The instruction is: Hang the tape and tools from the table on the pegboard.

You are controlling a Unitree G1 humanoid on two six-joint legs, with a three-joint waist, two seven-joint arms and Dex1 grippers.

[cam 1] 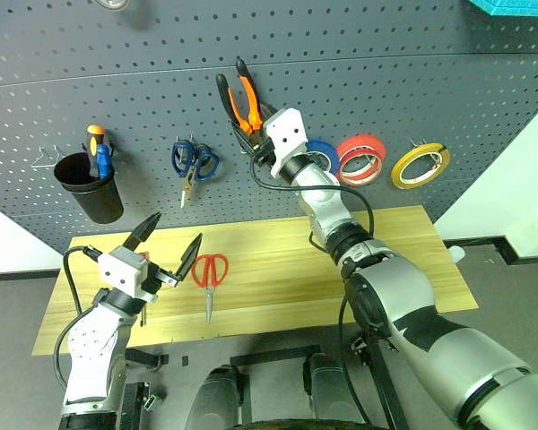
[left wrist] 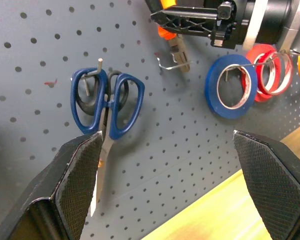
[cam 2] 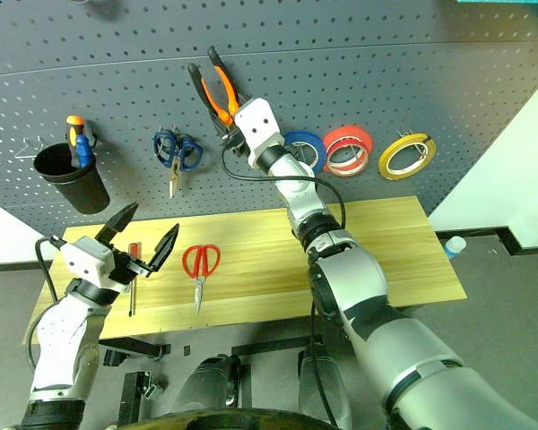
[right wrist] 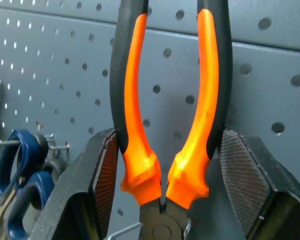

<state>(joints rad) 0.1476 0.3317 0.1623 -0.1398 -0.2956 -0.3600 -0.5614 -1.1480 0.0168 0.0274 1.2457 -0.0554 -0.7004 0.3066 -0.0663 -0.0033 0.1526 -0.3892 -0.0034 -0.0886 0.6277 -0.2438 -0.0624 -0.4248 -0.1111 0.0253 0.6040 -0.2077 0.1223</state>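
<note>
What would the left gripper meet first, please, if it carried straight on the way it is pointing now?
Most likely the grey pegboard: the open left gripper looks at bare board just right of the blue-handled scissors on their hook, above the table. Depth is uncertain, so it might graze the scissors' blades.

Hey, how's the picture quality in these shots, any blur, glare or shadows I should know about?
Left eye view: even light, soft shadows under the blue scissors and the black cup on the pegboard, which bows at the edges. Left wrist view: the near fingers are soft. Right wrist view: glare streaks on the pliers handles.
</note>
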